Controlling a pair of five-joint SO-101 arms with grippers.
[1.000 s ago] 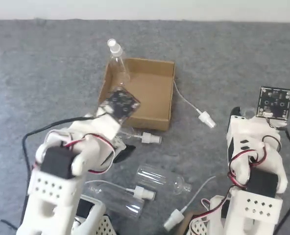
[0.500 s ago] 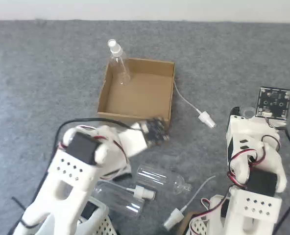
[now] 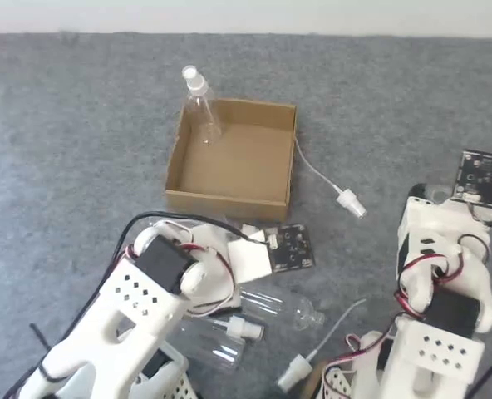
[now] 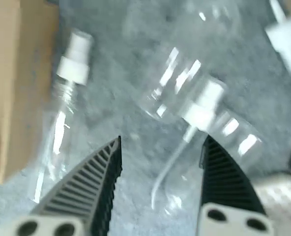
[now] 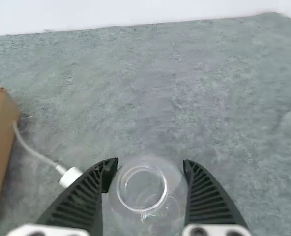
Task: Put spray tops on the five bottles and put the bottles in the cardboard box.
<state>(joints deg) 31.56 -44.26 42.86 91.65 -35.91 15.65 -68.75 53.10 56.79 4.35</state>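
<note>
My left gripper [image 4: 160,142] hangs open above two lying clear bottles. One capped bottle [image 4: 62,108] lies beside the cardboard box [image 4: 13,73]; a topless bottle [image 4: 204,113] and a loose spray top lie under the gap between the fingers. My right gripper [image 5: 150,164] is shut on an upright clear bottle [image 5: 143,189] with an open mouth. In the high view the cardboard box [image 3: 275,204] sits mid-table, with a capped bottle [image 3: 199,104] leaning in its far left corner. Two topless bottles [image 3: 283,306] and a loose spray top lie by the left arm [image 3: 171,274].
A loose spray top with a long tube [image 3: 350,202] lies right of the box, and shows as a spray top [image 5: 69,177] beside the right fingers. Another loose spray top [image 3: 296,370] lies at the front between the arms. Grey carpet covers the table.
The left arm swung from the box's front left corner to the right and down over the lying bottles. The right arm shifted slightly to the right with its bottle.
</note>
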